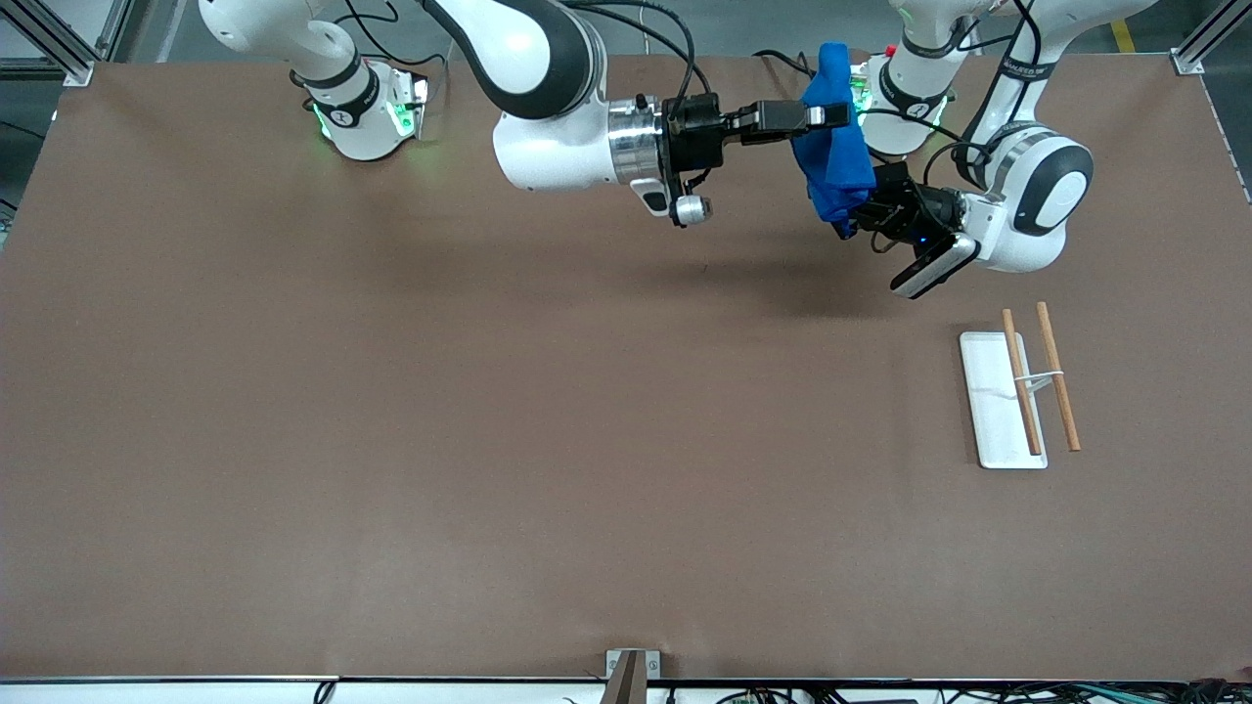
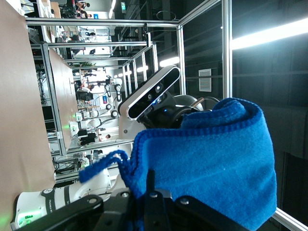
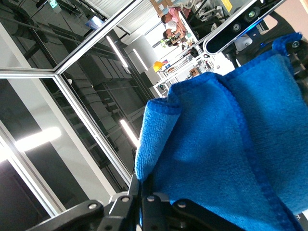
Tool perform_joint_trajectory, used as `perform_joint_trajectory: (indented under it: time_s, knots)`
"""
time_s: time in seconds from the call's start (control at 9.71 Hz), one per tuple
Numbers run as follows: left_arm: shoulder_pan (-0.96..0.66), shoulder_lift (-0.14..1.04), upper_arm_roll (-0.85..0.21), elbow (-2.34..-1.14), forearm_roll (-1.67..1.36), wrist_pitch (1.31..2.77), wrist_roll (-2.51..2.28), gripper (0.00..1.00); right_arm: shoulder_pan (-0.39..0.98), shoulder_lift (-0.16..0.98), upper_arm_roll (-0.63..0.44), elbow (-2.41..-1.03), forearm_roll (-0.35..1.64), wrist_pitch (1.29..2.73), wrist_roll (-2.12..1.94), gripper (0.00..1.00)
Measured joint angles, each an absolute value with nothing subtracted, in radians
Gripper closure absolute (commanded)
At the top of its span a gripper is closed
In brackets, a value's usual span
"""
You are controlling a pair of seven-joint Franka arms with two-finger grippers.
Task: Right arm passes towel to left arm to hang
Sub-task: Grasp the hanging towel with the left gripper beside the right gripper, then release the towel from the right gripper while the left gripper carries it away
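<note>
Towel (image 1: 833,137) hangs in air between both arms, over the table's (image 1: 489,440) left-arm end. I see the right gripper (image 1: 831,115) clamped high and the left gripper (image 1: 861,213) clamped low, so the handover is secure.

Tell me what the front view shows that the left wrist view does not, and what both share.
Only the front view shows the towel rack, with its white base and two wooden rods, on the brown table, and the left gripper shut on the blue towel from outside. Only the left wrist view shows the room's metal frame and lights. Both show the towel and the right gripper shut on it.
</note>
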State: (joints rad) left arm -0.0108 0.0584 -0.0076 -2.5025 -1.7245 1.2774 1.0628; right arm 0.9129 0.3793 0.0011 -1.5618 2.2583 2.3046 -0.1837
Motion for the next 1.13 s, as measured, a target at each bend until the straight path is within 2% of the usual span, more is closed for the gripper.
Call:
perform_joint_trajectory:
  time_s: [0.1, 0.31, 0.51, 0.72, 1.13]
  knots:
    - [-0.01, 0.058, -0.007, -2.502, -1.716, 1.278, 1.059, 1.0, 0.913, 0.38, 0.001, -1.562, 2.258, 2.329, -0.184, 0.92]
    - [-0.008, 0.058, -0.006, -2.497, -1.701, 1.279, 1.044, 1.0, 0.913, 0.381, -0.003, -1.562, 2.255, 2.356, -0.184, 0.0]
    - [0.001, 0.057, 0.001, -2.479, -1.674, 1.288, 1.034, 1.0, 0.909, 0.386, -0.014, -1.563, 2.175, 2.425, -0.19, 0.0]
    - [0.006, 0.056, 0.031, -2.431, -1.595, 1.309, 1.0, 1.0, 0.848, 0.391, -0.028, -1.577, 1.985, 2.448, -0.181, 0.0]
    - [0.012, 0.067, 0.148, -2.313, -1.333, 1.351, 0.966, 1.0, 0.593, 0.396, -0.036, -1.636, 1.4, 2.355, -0.015, 0.0]
